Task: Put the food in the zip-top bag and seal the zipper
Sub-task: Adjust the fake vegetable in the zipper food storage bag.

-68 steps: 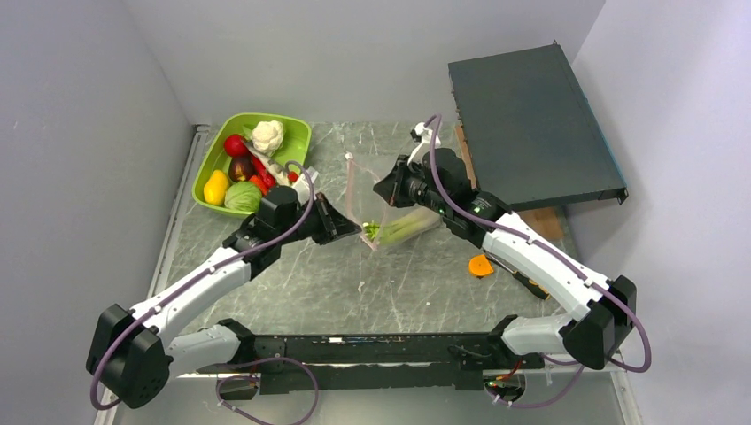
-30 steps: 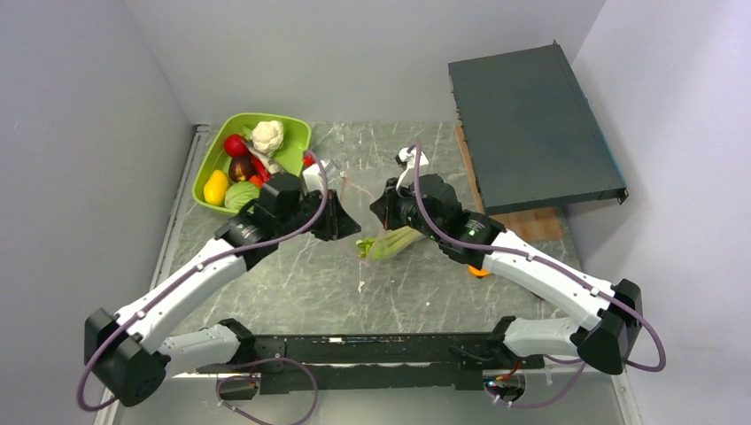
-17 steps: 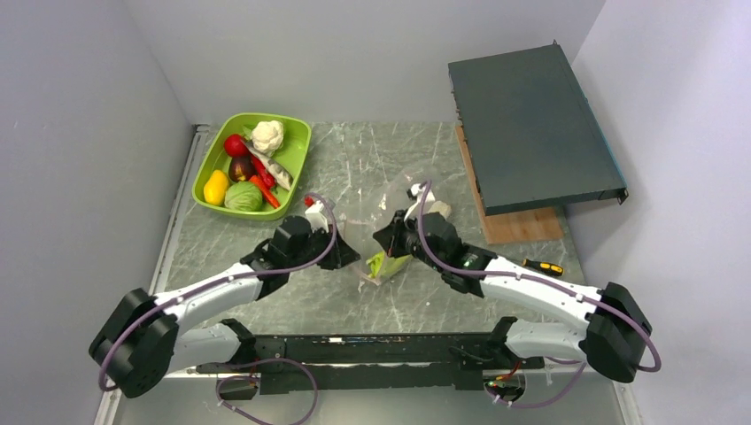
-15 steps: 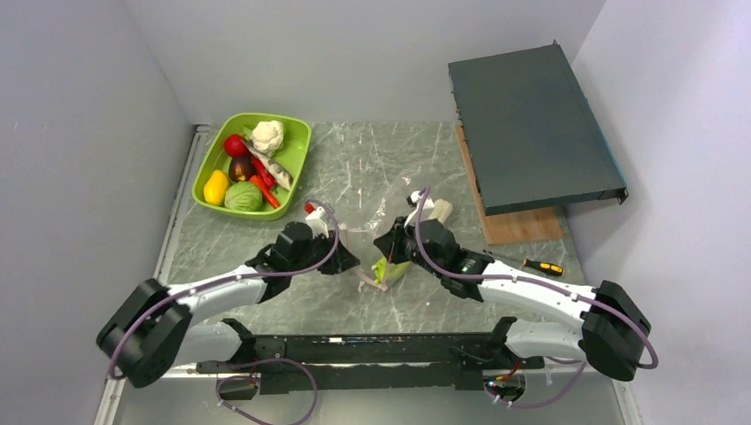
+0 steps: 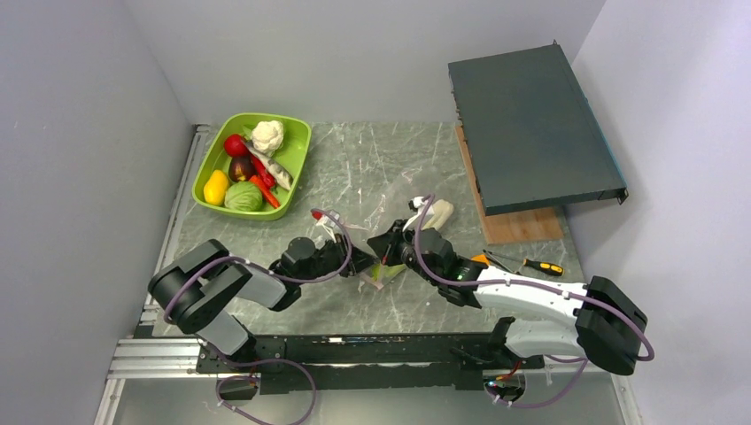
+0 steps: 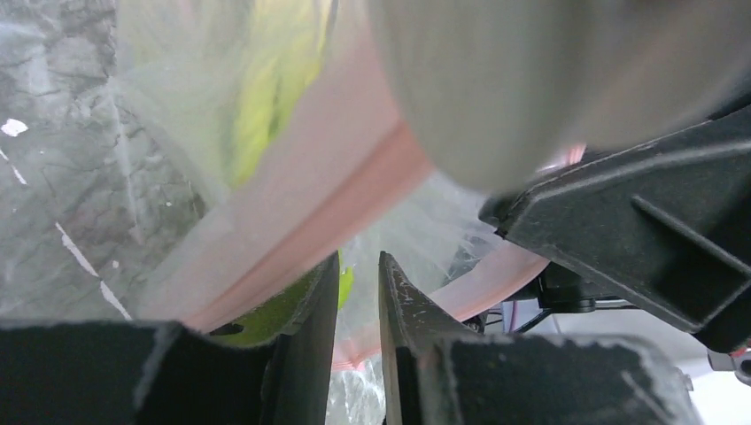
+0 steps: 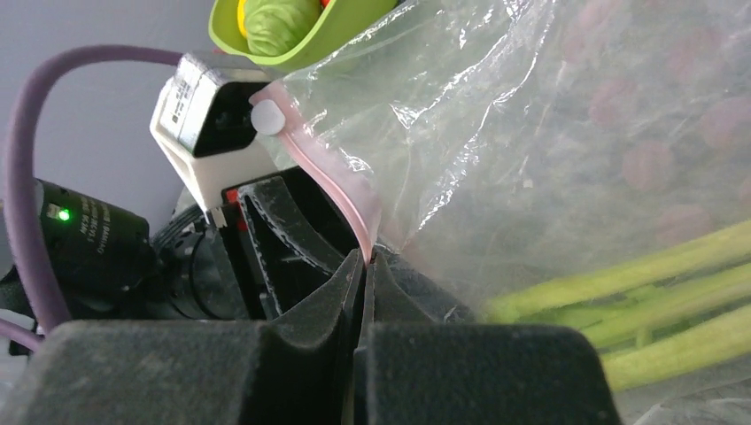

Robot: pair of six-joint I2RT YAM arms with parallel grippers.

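Both arms reach low over the middle of the marble-patterned worktop, and their hands meet at the mouth of the zip-top bag. The bag's clear, crinkled film spreads away from them toward the far side.

The right hand is clenched on the zipper. Its two fingers press together, and the pale pink strip runs down into the seam between them.

The left hand sits just opposite the right. Its fingers are drawn to a narrow slit, which is filled by bag film and a bit of the pink strip, but it is not gripping the bag's mouth.

Pale green stalks lie inside the bag, seen through the film just beside the right hand.

The other food sits in the lime-green tray at the far left of the worktop, well apart from the bag:
- a cauliflower
- a red tomato
- a dark purple aubergine
- a yellow pepper
- a green cabbage
- a red chilli

At the far right a dark flat case rests over a wooden board. Nearer the arms, an orange disc and a screwdriver lie beside the right forearm.
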